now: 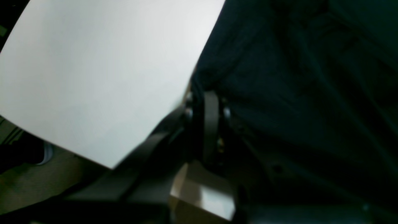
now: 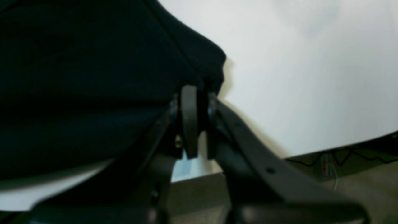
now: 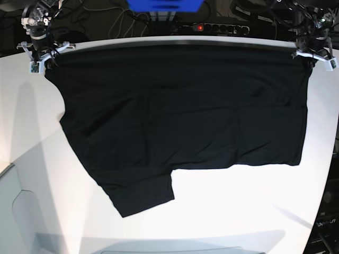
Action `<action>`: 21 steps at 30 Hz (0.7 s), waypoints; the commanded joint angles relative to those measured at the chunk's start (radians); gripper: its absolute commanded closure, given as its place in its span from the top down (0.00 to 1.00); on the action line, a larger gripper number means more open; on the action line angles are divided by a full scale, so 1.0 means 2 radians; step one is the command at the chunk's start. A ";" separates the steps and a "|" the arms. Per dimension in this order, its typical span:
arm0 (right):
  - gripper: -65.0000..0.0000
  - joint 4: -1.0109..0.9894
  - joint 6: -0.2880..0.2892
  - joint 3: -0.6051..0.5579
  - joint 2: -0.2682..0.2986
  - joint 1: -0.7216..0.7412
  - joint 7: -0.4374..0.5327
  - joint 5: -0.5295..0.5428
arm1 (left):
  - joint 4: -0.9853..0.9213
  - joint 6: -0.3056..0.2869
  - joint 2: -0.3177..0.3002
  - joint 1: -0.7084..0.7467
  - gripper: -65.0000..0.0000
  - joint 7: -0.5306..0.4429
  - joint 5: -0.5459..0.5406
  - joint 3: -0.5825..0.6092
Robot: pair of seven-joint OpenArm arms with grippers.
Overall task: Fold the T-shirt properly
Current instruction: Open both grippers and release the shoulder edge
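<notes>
The black T-shirt (image 3: 180,111) is stretched wide between both grippers along the far edge of the white table (image 3: 238,211), and its body drapes toward the near side. One sleeve (image 3: 140,196) lies at the lower left. My left gripper (image 3: 307,57) is at the far right corner, shut on a corner of the cloth. Up close, the left gripper (image 1: 206,95) pinches the T-shirt (image 1: 295,93) fabric. My right gripper (image 3: 46,57) is at the far left corner. In its wrist view the right gripper (image 2: 197,90) is shut on a bunched edge of the T-shirt (image 2: 77,77). No print or tag shows.
A power strip (image 3: 212,26) with a red light, a blue object (image 3: 164,5) and cables lie behind the table's far edge. A grey panel (image 3: 16,211) sits at the near left. Bare white tabletop (image 1: 93,77) surrounds the shirt, with floor past its edge.
</notes>
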 commanded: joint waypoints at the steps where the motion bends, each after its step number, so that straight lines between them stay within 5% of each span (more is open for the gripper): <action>1: 0.00 0.005 0.002 0.002 0.002 -0.005 -0.011 -0.010 | 0.010 0.003 -0.010 0.003 0.05 -0.014 -0.007 -0.005; 4: 0.01 0.006 0.002 0.003 0.002 -0.005 -0.011 -0.010 | 0.012 0.003 -0.010 0.004 0.26 -0.014 -0.008 -0.006; 7: 0.15 0.006 0.002 0.004 0.002 -0.005 -0.011 -0.010 | 0.012 0.003 -0.010 0.004 0.41 -0.014 -0.008 -0.006; 12: 0.37 0.022 0.002 0.004 -0.001 -0.006 -0.011 -0.009 | 0.012 0.003 -0.010 0.001 0.43 -0.014 -0.010 -0.007; 21: 0.40 0.106 0.002 0.025 -0.013 -0.011 -0.011 0.049 | 0.065 0.003 -0.010 -0.004 0.43 -0.014 -0.054 -0.027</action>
